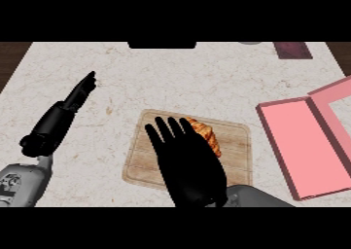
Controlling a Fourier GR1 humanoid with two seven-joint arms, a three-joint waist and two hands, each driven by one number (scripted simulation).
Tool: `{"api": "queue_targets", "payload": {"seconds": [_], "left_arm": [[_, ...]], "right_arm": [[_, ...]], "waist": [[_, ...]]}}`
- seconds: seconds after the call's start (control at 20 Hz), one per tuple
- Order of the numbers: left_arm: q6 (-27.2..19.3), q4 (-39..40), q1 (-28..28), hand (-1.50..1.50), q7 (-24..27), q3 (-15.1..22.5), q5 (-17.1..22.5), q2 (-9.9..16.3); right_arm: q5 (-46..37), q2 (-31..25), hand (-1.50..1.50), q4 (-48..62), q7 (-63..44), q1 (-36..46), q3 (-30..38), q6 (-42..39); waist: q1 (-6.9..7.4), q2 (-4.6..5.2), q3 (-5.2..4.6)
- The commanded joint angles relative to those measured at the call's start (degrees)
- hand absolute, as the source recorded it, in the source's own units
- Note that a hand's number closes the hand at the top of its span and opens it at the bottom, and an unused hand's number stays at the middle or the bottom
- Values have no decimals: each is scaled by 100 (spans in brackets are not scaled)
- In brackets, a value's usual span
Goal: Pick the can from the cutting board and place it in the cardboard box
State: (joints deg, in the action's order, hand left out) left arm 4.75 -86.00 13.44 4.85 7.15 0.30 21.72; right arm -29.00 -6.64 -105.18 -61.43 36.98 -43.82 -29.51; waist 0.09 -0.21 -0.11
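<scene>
Wooden cutting board (232,146) under right hand (188,165); fingers spread, holding nothing. Orange-brown item (206,136), croissant-like rather than can, lies beside fingertips. Step: reach, grasp pending. Next: you curl round item, lift. Pink box (307,146) right of hand, open counter (178,78) between. Left hand (78,95) straight, resting well left.

pale speckled counter (206,78). dark red flat thing (292,49) at far right edge. black thing (162,44) at far middle edge.

right hand (188,165) hides most of the orange item (209,137) on cutting board (232,155) | pink box (314,141) cut off at right edge
</scene>
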Motion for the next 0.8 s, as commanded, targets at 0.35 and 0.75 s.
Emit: {"api": "queue_targets", "payload": {"seconds": [0.35, 0.75], "left_arm": [[182, -291, -299, 0, 24, -83, -66, 40], [-8, -181, -22, 0, -120, -73, -324, -247]], "right_arm": [[-895, 570, -150, 686, -836, -28, -37, -411], [-1417, 550, -150, 991, -560, -379, -245, -396]], "waist": [[12, 1, 9], [-32, 7, 10]]}}
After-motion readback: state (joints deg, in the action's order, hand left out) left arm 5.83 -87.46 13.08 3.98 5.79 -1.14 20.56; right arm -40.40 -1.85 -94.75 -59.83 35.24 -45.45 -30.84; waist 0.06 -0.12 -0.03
